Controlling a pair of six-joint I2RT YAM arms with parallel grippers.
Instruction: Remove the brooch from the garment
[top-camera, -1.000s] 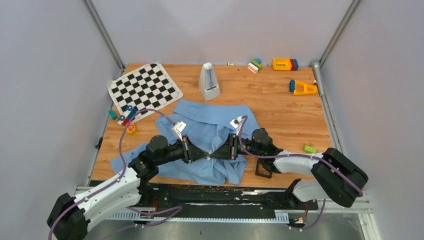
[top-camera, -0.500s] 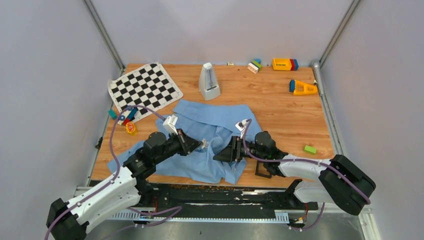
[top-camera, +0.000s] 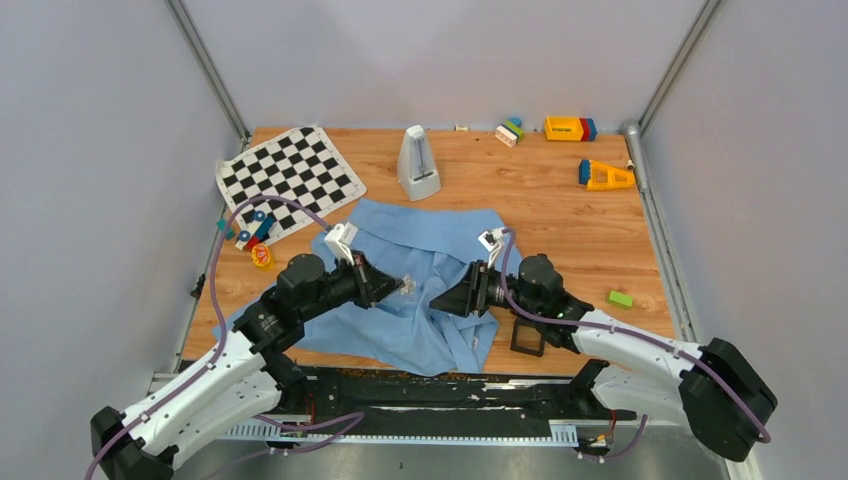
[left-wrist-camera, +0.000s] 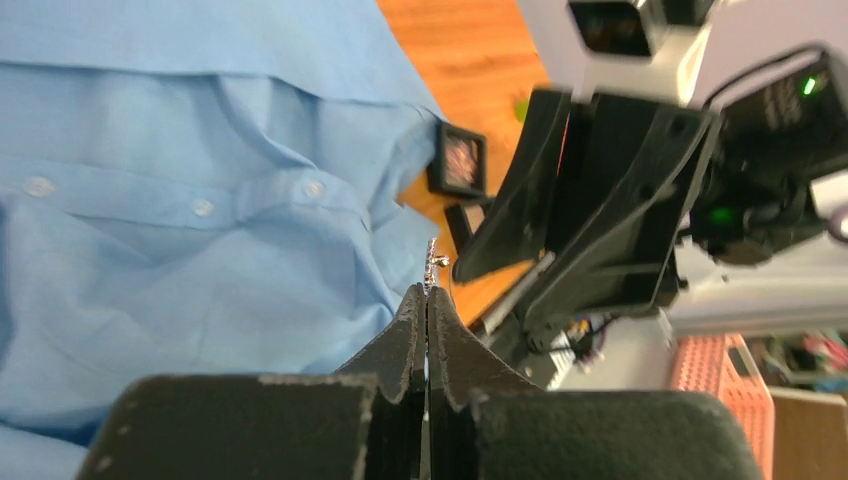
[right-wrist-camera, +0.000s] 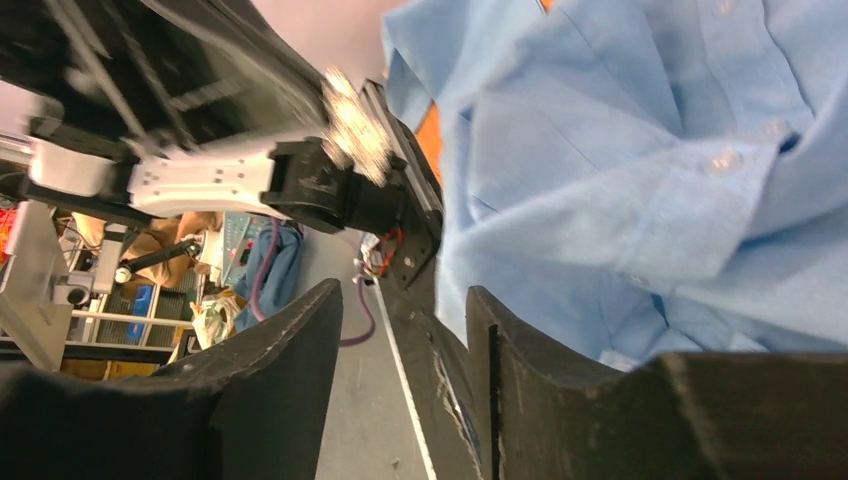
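A light blue shirt (top-camera: 420, 265) lies crumpled on the wooden table; it also shows in the left wrist view (left-wrist-camera: 180, 200) and the right wrist view (right-wrist-camera: 640, 190). My left gripper (top-camera: 400, 287) is shut on a small silver brooch (top-camera: 408, 285) and holds it clear above the shirt. The brooch sticks out of the closed fingertips in the left wrist view (left-wrist-camera: 434, 265) and shows as a sparkly blur in the right wrist view (right-wrist-camera: 352, 125). My right gripper (top-camera: 452, 299) is open and empty, just right of the left one, over the shirt's front.
A small black open box (top-camera: 527, 337) lies near the front edge, right of the shirt. A chessboard mat (top-camera: 288, 177), a grey metronome (top-camera: 418, 163), small toys at the left (top-camera: 255, 235) and coloured blocks at the back right (top-camera: 570, 128) stand around. A green block (top-camera: 620, 298) lies right.
The two grippers, touching at the shirt a second ago, have drawn apart. My left gripper has lifted back left with the brooch; the right has opened and pulled right.
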